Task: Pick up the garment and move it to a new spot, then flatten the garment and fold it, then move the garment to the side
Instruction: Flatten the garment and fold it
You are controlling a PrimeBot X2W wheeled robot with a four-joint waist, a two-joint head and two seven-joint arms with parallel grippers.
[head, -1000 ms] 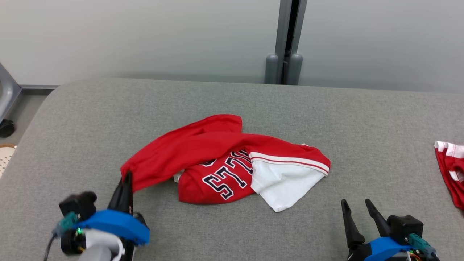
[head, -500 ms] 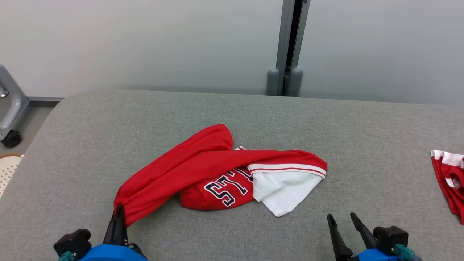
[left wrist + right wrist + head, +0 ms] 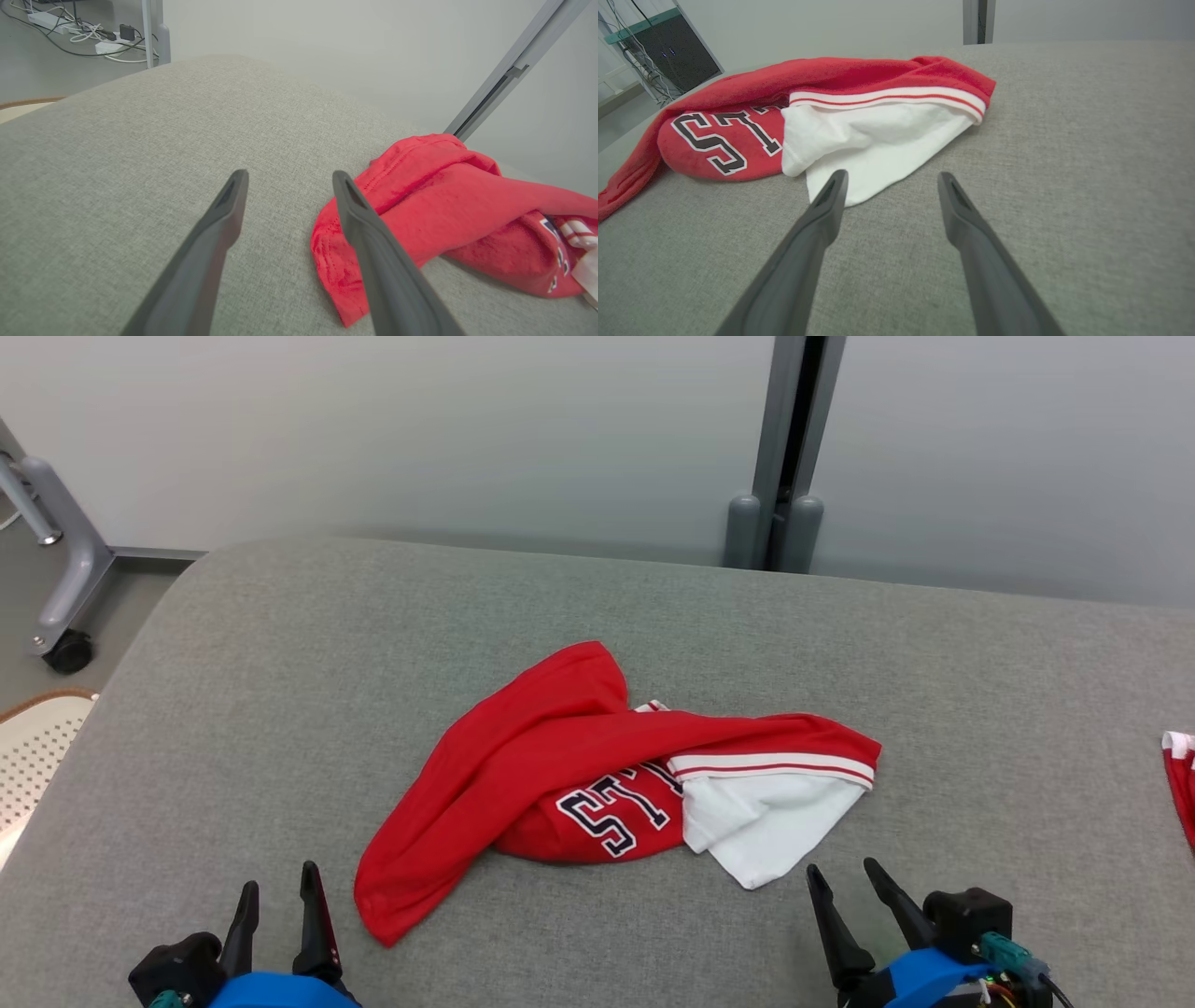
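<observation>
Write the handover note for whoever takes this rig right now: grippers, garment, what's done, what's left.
Left gripper: open, empty; it has just let go of the garment's near red end, which lies beside its fingers.
Right gripper: open, empty, just short of the garment's white part.
Garment: red jersey, bunched in the middle of the grey padded surface, neither gripper touching it. A second red and white garment lies at the right edge.
Done: garment picked up and set down.
Left: flatten it, fold it, move it to the side.
</observation>
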